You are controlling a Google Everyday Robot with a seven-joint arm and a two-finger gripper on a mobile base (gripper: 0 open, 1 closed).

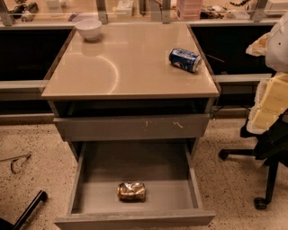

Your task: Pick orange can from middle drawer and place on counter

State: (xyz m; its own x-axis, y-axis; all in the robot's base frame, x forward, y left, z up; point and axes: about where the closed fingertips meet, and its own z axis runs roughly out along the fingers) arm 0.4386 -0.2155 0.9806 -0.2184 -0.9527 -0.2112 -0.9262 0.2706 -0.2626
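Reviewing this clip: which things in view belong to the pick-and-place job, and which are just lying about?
Belongs to the job:
- orange can, on its side in the open middle drawer
- counter
- gripper: open, at the right edge

Just lying about:
- blue-and-white can, on its side on the counter
- white bowl, at the counter's far left corner
- office chair, at right

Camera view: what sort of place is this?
Probably an office or lab: a grey drawer cabinet, a rolling chair base and a cluttered bench behind. The gripper hangs at the right edge.
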